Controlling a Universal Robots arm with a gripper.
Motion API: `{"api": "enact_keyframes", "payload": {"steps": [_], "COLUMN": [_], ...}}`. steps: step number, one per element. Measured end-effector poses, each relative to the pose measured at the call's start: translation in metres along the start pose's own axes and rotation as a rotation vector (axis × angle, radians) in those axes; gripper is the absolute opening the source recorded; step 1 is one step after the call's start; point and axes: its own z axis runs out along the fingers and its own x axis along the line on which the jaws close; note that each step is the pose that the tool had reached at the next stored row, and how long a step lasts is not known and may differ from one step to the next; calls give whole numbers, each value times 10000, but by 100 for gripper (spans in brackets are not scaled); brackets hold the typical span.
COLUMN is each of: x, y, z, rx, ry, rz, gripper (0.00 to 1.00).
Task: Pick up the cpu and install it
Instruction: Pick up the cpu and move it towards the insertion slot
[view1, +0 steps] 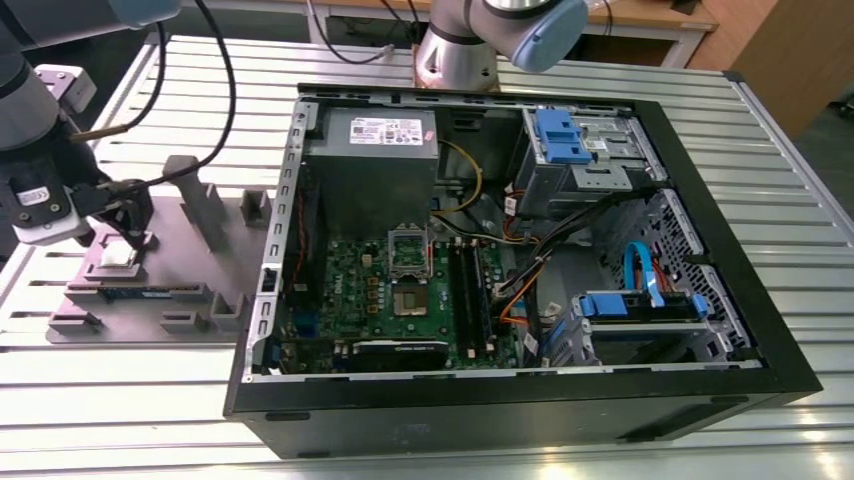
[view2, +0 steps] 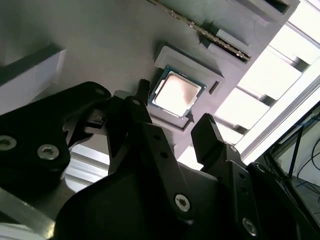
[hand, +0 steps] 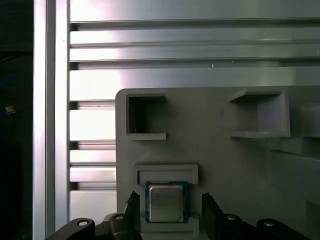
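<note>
The tool (view1: 123, 235) hangs low over a grey holder (view1: 180, 265) that lies on the slatted metal bench (view1: 747, 110), near the bench edge at the exterior view's left. Its two dark fingers (hand: 210, 212) are spread. In both wrist views they stand one on each side of the cpu (hand: 166, 202), with a narrow gap showing between each fingertip and the chip's rim. The cpu lies flat, pale silver top up, in a shallow square recess near one edge of the holder, not yet lifted. A long thin memory stick (view2: 212, 35) rests in a slot of the same holder, near the cpu but apart from it. An open black computer case (view1: 534, 405) takes up the middle of the bench, just beside the holder on the exterior view's right. A green board (view1: 360, 290) lies flat inside it, and a silver metal frame (view1: 404, 243) sits near the board's middle, well apart from the tool.
</note>
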Motion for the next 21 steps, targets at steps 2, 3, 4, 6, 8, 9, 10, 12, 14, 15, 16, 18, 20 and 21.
{"api": "enact_keyframes", "payload": {"steps": [2, 3, 4, 6, 8, 9, 10, 12, 14, 15, 16, 18, 20, 21], "x": [24, 30, 32, 33, 33, 33, 33, 33, 25, 20, 18, 16, 16, 16], "y": [1, 1, 1, 1, 2, 2, 1, 1, 3, 3, 3, 3, 4, 4], "z": [35, 53, 71, 98, 113, 121, 128, 143, 149, 153, 156, 168, 171, 171], "rx": [-1, -1, -1, 0, 2, 2, 3, 6, 17, 21, 24, 34, 43, 44], "ry": [-2, -2, -3, -1, 0, 1, 2, 4, 16, 19, 21, 23, 25, 25], "rz": [-12, -18, -26, -37, -48, -54, -60, -76, -98, -107, -114, -128, -131, -131], "gripper": [61, 61, 61, 61, 61, 61, 61, 61, 61, 61, 61, 61, 61, 61]}}
